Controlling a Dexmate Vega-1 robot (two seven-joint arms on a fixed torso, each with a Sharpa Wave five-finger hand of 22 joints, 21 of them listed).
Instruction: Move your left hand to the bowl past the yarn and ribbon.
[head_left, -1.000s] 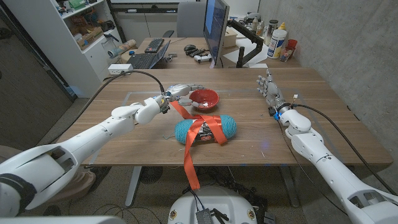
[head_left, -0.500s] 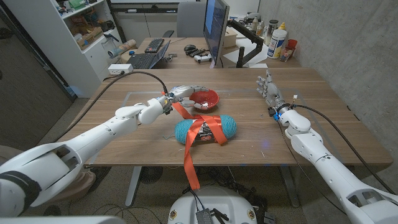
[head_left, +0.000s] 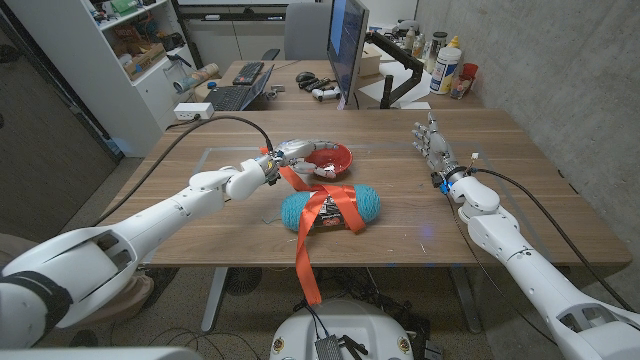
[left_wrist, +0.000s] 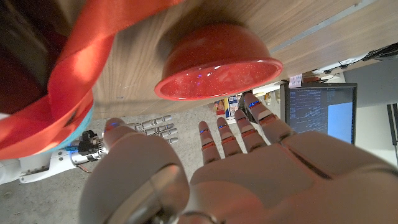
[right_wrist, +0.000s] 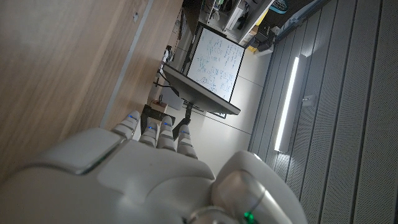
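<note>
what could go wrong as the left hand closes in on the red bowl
1. The orange ribbon runs just under the left hand; the wrist could snag it and drag the teal yarn.
2. The open fingers are right at the red bowl; a further push may shove or tip it.

Seen along the palm of the left hand, pale and glossy, fingers spread and reaching toward a red bowl, holding nothing. Bowl standing on the wooden counter, rim speckled and close to the fingertips, not touching as far as can be told. Beside it, a broad orange-red ribbon draped across the counter and over a patch of teal yarn. Past the thumb, the right hand on its white arm, well apart. Behind, a lit monitor with lines of text
</note>
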